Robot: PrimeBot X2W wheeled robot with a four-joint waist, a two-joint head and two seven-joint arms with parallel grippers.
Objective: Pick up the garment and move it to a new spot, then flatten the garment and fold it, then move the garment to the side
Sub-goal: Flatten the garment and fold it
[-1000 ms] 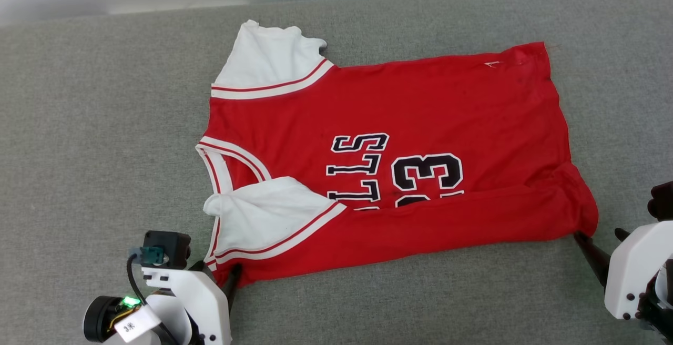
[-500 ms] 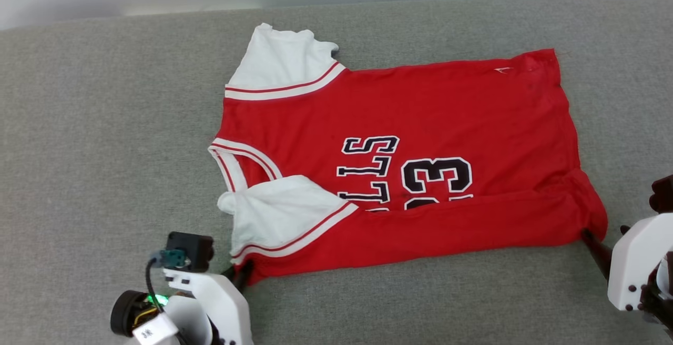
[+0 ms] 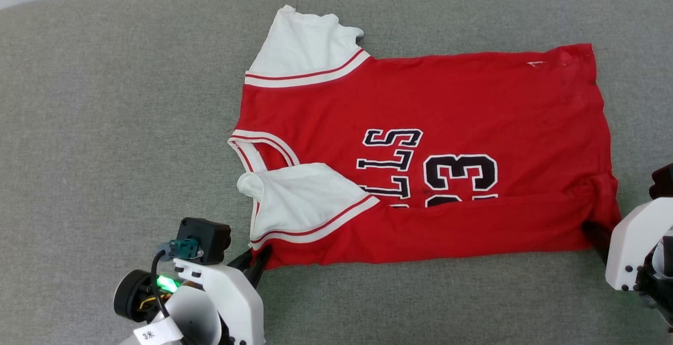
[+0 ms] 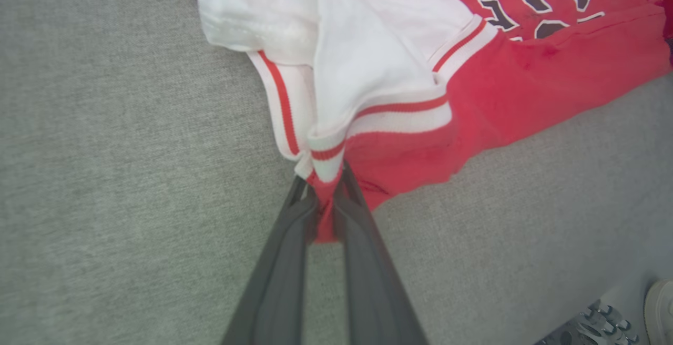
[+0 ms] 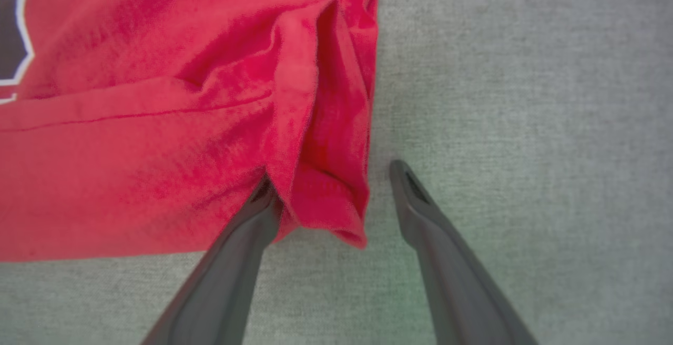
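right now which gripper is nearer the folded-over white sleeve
Left. The left gripper is shut on the shirt corner right beside that sleeve. The right gripper is open around the hem corner, at the shirt's far end from it.

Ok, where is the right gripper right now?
Lower right of the head view: the right gripper stands open astride the near hem corner of the red jersey, on the grey fabric surface.

Grey fabric surface [image 3: 105,98] (couch-like) bearing garment [image 3: 447,98], spread flat.
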